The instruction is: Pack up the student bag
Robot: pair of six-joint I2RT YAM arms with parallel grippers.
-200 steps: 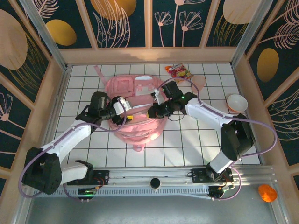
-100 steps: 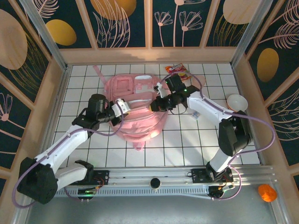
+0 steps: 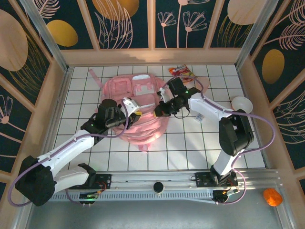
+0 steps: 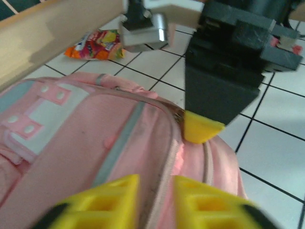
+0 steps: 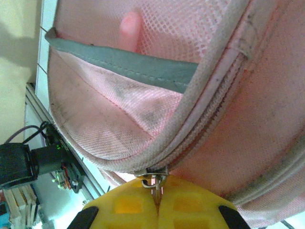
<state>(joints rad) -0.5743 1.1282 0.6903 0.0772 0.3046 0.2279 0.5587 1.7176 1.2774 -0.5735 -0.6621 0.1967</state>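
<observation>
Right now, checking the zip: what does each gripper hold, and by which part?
The right gripper pinches the zipper pull of the student bag; the left gripper is open over the bag, holding nothing.

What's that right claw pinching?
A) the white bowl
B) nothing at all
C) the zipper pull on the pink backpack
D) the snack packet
C: in the right wrist view, the right gripper is shut on the small metal zipper pull of the student bag.
</observation>
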